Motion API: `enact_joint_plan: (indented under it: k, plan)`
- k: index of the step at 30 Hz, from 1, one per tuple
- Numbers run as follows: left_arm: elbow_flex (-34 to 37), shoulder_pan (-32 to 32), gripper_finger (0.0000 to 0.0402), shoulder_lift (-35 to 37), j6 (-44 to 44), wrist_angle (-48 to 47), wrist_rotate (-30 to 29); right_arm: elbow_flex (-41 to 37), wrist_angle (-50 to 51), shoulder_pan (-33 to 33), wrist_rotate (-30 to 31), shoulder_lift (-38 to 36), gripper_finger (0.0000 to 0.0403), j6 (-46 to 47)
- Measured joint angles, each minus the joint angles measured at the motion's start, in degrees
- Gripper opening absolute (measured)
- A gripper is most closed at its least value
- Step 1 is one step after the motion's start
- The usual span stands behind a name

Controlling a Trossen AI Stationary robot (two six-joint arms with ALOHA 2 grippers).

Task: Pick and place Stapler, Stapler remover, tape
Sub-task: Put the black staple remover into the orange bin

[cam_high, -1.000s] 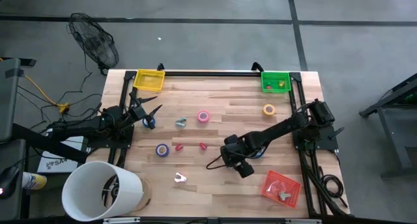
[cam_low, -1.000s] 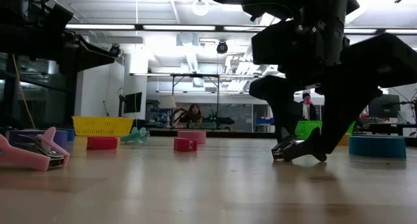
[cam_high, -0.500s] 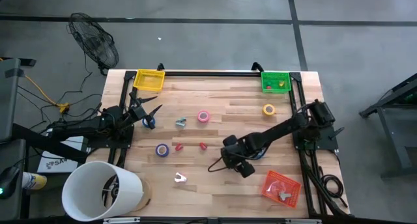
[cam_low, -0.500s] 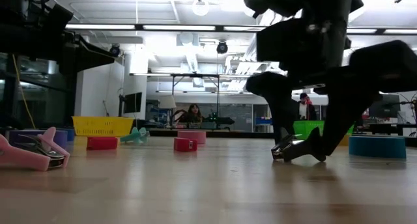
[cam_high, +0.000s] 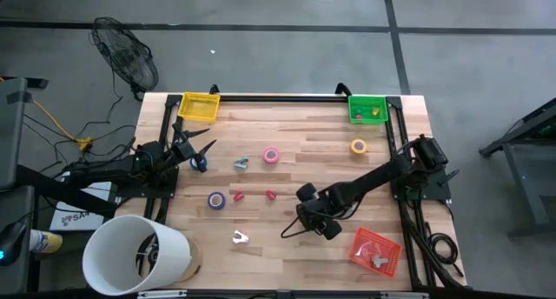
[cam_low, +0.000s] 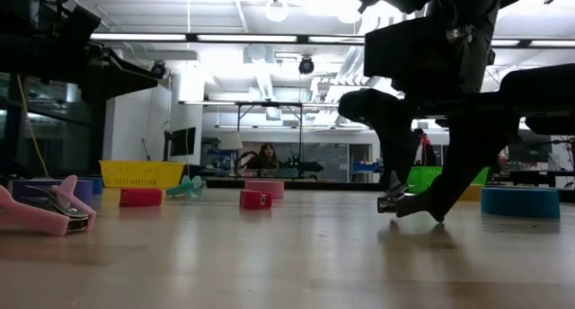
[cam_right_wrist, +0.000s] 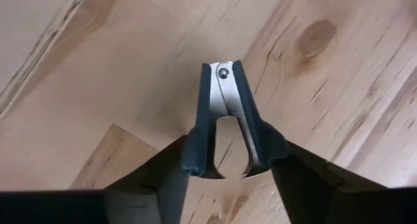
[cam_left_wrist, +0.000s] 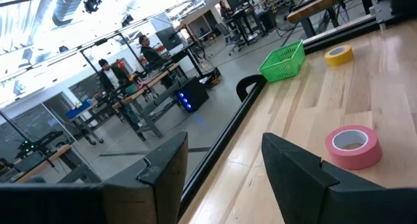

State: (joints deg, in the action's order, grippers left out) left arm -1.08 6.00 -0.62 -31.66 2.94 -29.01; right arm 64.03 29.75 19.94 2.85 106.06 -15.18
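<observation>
Tabletop of pale wood planks (cam_high: 287, 247) seen from above, with two dark robot arms. The right gripper (cam_high: 307, 222) sits low in the centre-right of the overhead frame, in much the same place as a second ago. In its wrist view a dark staple remover (cam_right_wrist: 231, 120) stands between the two fingers (cam_right_wrist: 163, 178), which have drawn in from wide open and now touch its flared sides. This looks like a grip just taking hold; whether it is firm cannot be told. In the table-level view the remover (cam_low: 400, 201) is still down near the tabletop at right of centre, so the lift has not begun.

The red basket (cam_high: 375, 251) at lower right, already holding a grey item, seems the likely drop point.

The left gripper (cam_high: 201, 149) waits at the left edge, unchanged, fingers apart and empty. Tape rolls lie about: pink (cam_high: 272, 156) at centre, blue (cam_high: 216, 200) left of centre, yellow (cam_high: 359, 146) at upper right.
</observation>
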Motion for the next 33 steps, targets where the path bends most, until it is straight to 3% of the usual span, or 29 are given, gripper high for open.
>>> enact_joint_plan:
  k: [6, 11, 16, 23, 28, 33]
  plan:
    - [-0.01, 0.0, 0.0193, 0.02, 0.0, 0.0, 0.02, -0.02, 0.03, -0.02, 0.02, 0.0, 0.0129, 3.58]
    - [-0.01, -0.01, 0.0193, 0.01, 0.0, 0.0, 0.02, -0.02, 1.45, 0.0, -0.26, -0.21, 0.0081, 12.56]
    - [-0.01, -0.01, 0.0193, 0.02, 0.0, -0.01, 0.01, 0.23, 5.59, -0.07, -1.06, -2.43, 0.0081, 24.89]
    - [0.0, 0.0, 0.0193, 0.02, 0.0, 0.0, 0.0, 7.02, 22.26, 0.99, -3.11, -8.09, 0.0081, 45.44]
    - [-0.02, -0.01, 0.0193, 0.0, 0.0, 0.0, -0.02, 10.19, 32.17, 6.5, -4.7, -11.74, 0.0081, 56.99]
    - [0.0, 0.0, 0.0193, 0.0, 0.0, 0.0, -0.01, 8.66, 34.85, 14.19, -3.95, -14.45, 0.0081, 72.79]
